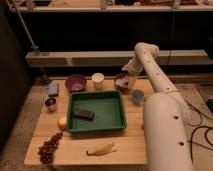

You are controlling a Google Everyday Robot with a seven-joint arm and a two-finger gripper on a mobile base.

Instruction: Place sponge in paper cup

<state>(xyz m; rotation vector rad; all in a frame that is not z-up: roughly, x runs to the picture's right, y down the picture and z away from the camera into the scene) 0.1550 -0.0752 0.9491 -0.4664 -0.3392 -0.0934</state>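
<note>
Gripper [127, 80] at dark round bowl [118, 78], jaws wide open, empty, soft blue-grey sponge [53, 89] far L, cream paper cup [98, 80]

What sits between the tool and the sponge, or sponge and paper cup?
The tool, above the red bowl at right, has the paper cup and purple bowl in line toward the sponge. That purple bowl also separates sponge from cup.

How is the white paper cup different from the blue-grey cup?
The paper cup is cream-white; the blue-grey cup is darker. The paper cup stands behind the green tray; the blue-grey cup stands at its right side. The gripper, by the dark bowl, is nearer the blue-grey cup than the paper cup. Both cups stand upright.
</note>
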